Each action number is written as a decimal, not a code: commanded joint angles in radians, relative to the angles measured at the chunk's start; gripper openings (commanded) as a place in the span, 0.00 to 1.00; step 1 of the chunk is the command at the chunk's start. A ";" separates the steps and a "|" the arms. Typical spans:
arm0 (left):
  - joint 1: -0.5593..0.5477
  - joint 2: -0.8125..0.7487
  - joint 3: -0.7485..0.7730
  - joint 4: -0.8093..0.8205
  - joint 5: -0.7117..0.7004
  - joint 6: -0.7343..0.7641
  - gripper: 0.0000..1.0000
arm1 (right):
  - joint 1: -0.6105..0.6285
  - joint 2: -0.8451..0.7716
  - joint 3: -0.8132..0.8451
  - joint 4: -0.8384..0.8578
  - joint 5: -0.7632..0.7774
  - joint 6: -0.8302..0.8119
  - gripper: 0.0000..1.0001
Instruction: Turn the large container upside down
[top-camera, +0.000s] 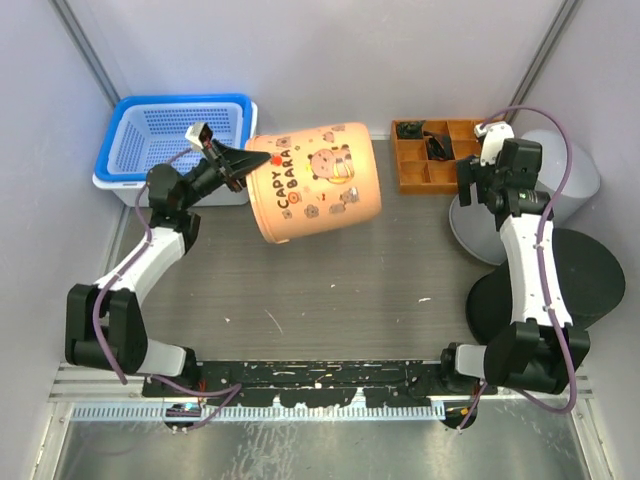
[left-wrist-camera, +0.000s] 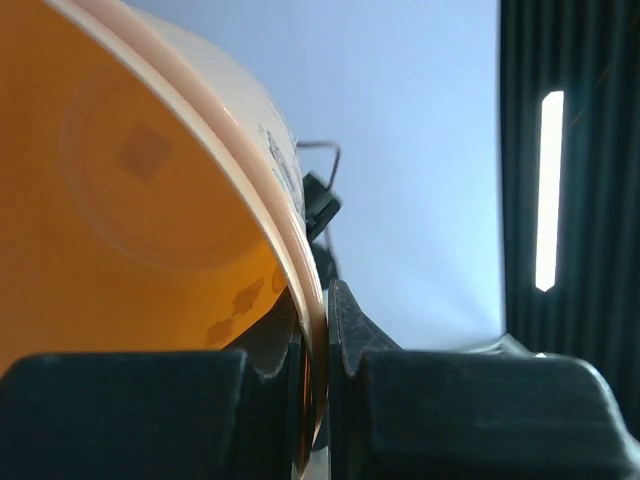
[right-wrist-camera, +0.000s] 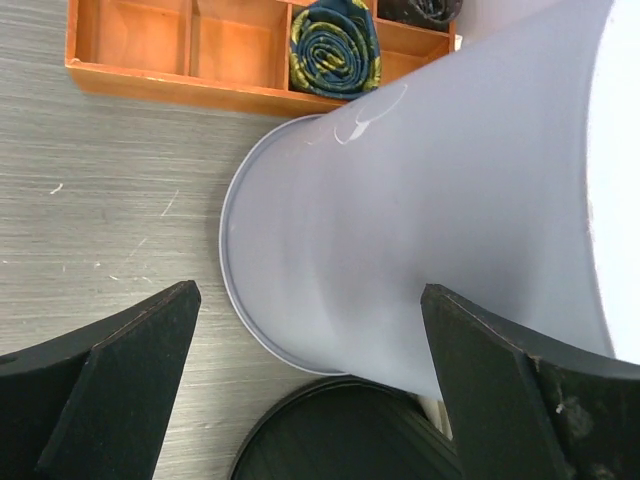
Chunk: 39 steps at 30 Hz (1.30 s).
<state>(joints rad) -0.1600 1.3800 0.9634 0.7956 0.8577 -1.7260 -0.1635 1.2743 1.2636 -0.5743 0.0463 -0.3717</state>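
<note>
Rim of the tilted large container sits clamped in left jaws; right jaws gape wide.

the left wrist view gives us only a slice of the large container, cut off at top and left. by the right wrist, the grey bucket runs off the right edge, the wooden tray off the far one. from above, its dark items are too small for us to name.
</note>
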 joint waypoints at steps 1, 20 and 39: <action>0.007 0.003 -0.031 0.408 -0.201 -0.362 0.00 | -0.015 0.049 0.038 0.020 0.003 0.013 1.00; -0.220 0.597 -0.096 0.639 -0.273 -0.490 0.00 | -0.015 0.103 -0.065 0.055 0.087 0.033 1.00; -0.060 0.637 -0.264 0.634 0.124 -0.341 0.32 | 0.290 0.204 0.112 -0.296 -0.449 -0.074 1.00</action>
<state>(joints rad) -0.2317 1.9865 0.7441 1.4780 0.8547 -2.0998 0.0021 1.4818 1.2701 -0.7891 -0.2867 -0.3946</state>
